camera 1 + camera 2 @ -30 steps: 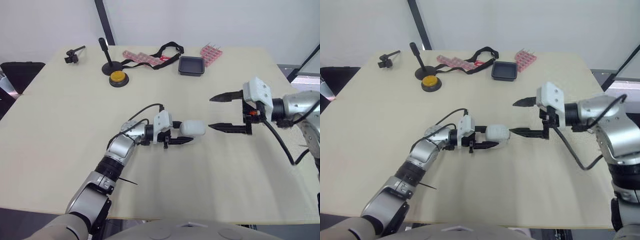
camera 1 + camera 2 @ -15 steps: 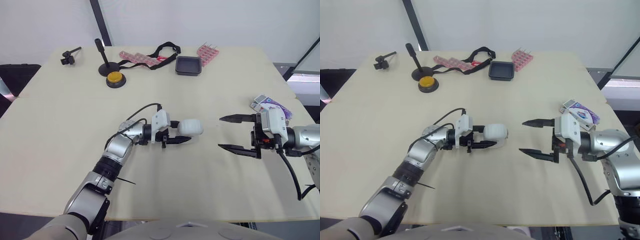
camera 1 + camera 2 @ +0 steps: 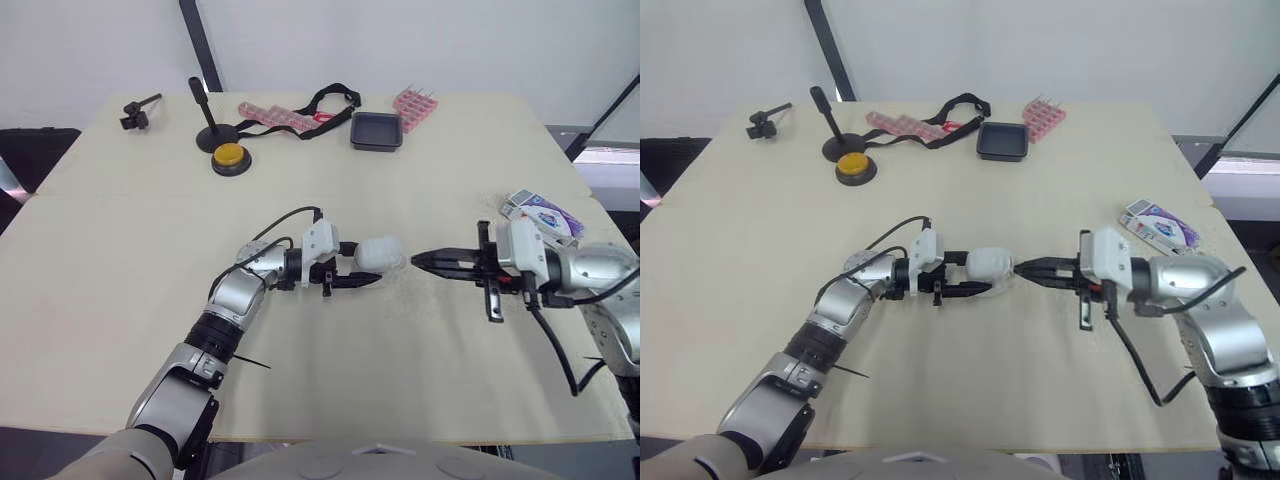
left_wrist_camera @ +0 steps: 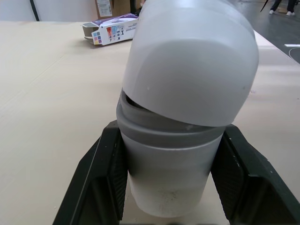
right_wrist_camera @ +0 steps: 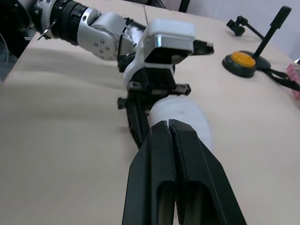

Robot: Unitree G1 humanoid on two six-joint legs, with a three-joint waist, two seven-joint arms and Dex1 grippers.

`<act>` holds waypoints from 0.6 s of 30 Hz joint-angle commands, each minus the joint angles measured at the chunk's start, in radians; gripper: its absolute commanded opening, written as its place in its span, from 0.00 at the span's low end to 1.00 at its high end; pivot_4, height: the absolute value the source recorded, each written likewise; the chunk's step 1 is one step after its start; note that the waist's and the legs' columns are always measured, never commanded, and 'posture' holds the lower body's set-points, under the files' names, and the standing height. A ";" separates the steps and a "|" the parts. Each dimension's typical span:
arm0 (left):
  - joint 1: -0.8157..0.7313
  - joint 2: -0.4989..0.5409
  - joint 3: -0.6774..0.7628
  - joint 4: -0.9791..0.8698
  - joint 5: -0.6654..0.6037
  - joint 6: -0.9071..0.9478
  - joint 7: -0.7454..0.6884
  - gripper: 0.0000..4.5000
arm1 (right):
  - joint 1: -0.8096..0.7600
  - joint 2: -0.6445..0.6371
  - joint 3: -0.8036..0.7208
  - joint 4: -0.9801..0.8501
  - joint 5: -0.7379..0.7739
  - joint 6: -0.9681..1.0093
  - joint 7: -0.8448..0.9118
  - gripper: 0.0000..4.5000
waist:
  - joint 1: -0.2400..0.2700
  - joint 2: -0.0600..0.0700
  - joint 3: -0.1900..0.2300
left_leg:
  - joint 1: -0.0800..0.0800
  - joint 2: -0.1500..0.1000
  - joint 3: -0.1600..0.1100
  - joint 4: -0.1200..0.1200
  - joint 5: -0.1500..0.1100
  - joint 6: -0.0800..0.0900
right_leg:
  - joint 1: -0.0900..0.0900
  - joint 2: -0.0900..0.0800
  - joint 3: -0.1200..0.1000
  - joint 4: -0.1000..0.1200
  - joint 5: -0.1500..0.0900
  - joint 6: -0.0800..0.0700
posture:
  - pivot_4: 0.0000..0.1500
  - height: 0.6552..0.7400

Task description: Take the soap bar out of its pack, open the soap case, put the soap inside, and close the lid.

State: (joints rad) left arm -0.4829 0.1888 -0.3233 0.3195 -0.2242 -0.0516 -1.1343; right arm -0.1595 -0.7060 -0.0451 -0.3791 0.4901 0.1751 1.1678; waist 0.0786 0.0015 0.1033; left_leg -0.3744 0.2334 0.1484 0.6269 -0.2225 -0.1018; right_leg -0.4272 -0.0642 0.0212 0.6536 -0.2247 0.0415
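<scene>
Two grippers nose to nose over the middle of the table [image 3: 150, 250], both on one line running left to right. Between them the soap case [image 3: 381, 253], roughly upright, lid end up, low on the tabletop, clamped just below the lid in the left gripper [image 3: 368, 266], one black finger [image 4: 101, 173] on each flank. Straight off the case's far side, the right gripper [image 3: 418, 259], fingers pressed together into a single point, tips touching the case or all but touching; no telling which. Better placed for prising at the lid, by judgement: the right arm. Behind that arm and well apart, the soap pack [image 3: 540, 213], flat near the table's edge; emptied or not, impossible to say. Smallest, the lid [image 4: 192, 61]: tipped up a little on one side, grey rim bared beneath, not fully open.
</scene>
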 commanded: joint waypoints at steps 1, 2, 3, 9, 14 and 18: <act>0.003 0.007 0.008 0.002 0.005 0.007 0.001 0.44 | -0.037 0.003 0.031 -0.024 -0.032 0.010 -0.037 0.01 | 0.000 0.000 0.000 | 0.000 0.000 0.000 0.000 0.000 0.000 | 0.000 0.000 0.000 0.000 0.000 0.000 | 1.00 0.87; 0.004 0.007 0.008 0.001 0.005 0.008 0.001 0.44 | -0.049 0.005 0.045 -0.024 -0.037 0.016 -0.044 0.01 | 0.000 0.000 0.000 | 0.000 0.000 0.000 0.000 0.000 0.000 | 0.000 0.001 0.000 0.000 0.000 0.000 | 1.00 0.87; 0.004 0.007 0.008 0.000 0.005 0.008 0.002 0.44 | -0.059 0.008 0.056 -0.024 -0.041 0.020 -0.050 0.01 | 0.000 0.000 0.000 | 0.000 0.000 0.000 0.000 0.000 0.000 | 0.000 0.001 0.000 0.000 0.000 0.000 | 1.00 0.87; 0.005 0.008 0.007 -0.001 0.008 0.005 0.005 0.44 | -0.121 0.013 0.111 -0.017 -0.065 0.050 -0.070 0.01 | -0.001 0.000 0.000 | 0.000 0.000 0.000 0.000 0.000 0.000 | 0.000 0.001 0.000 0.000 0.000 0.000 | 1.00 0.87; 0.007 0.007 0.007 -0.003 0.009 0.004 0.007 0.44 | -0.145 0.011 0.125 -0.014 -0.073 0.063 -0.077 0.01 | 0.000 0.000 0.000 | 0.000 0.000 0.000 -0.001 0.000 -0.001 | 0.000 0.002 0.000 0.000 0.000 0.000 | 1.00 0.87; 0.010 0.007 0.005 -0.005 0.010 0.003 0.009 0.44 | -0.148 0.001 0.131 -0.008 -0.087 0.076 -0.085 0.01 | 0.000 0.000 0.000 | 0.000 0.000 0.000 -0.001 0.000 -0.001 | 0.000 0.002 0.000 0.000 0.000 0.001 | 1.00 0.87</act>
State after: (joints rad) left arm -0.4819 0.1888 -0.3236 0.3184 -0.2241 -0.0520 -1.1310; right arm -0.2890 -0.6939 0.0959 -0.3765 0.4101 0.2485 1.0907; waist 0.0785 0.0014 0.1034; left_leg -0.3745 0.2329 0.1484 0.6262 -0.2226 -0.1026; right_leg -0.4271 -0.0626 0.0212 0.6532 -0.2244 0.0421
